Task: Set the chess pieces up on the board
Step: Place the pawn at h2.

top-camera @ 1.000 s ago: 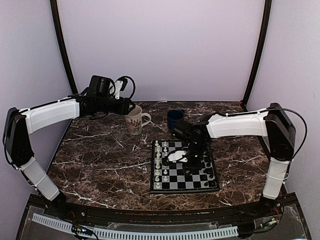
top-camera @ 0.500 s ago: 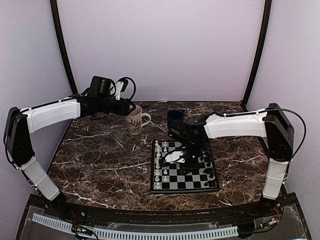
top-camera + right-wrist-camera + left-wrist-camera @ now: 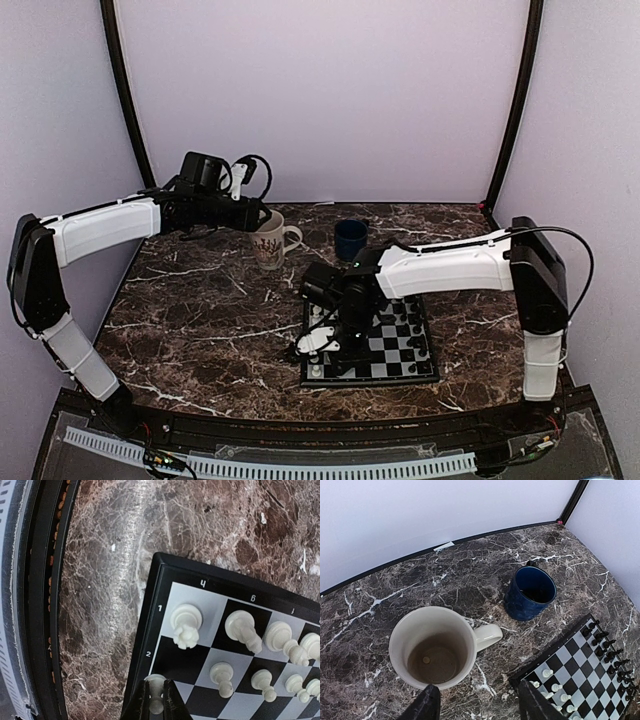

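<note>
- Counter [image 3: 200,320]: dark veined marble, carrying a board, two mugs and every piece in sight.
- Board [image 3: 400,350]: flat, close to the counter's near edge, right of its middle. Setup judged almost finished.
- Cream mug [image 3: 432,647]: upright toward the far edge, left of the middle, handle turned toward its blue neighbour. Bare inside but for one speck.
- Blue mug [image 3: 530,592]: upright near the middle of the far edge, close to the cream one yet apart from it. Dark inside, nothing visible there.
- Left gripper [image 3: 480,707]: hanging above the cream mug, fingers [image 3: 427,707] spread wide, nothing between them.
- Right gripper [image 3: 156,705]: low over the board's near-left corner, fingers [image 3: 142,705] clenched on either side of a white pawn.
- White pieces [image 3: 242,630]: two upright ranks along the board side facing the counter's left edge, back rank from the corner rook onward, pawns in front. Far end out of the wrist view, so count unsure.
- Black pieces [image 3: 607,647]: two ranks along the opposite side, seemingly full. Too small to count.
- White pawn [image 3: 156,692]: held in the right gripper, not yet on the square in front of the corner rook, beside the board's near rim. Judged among the last to seat, with only placing, release and a check of the ranks left.
- Pale speck [image 3: 425,659]: lying on the cream mug's bottom, too small to identify.
</note>
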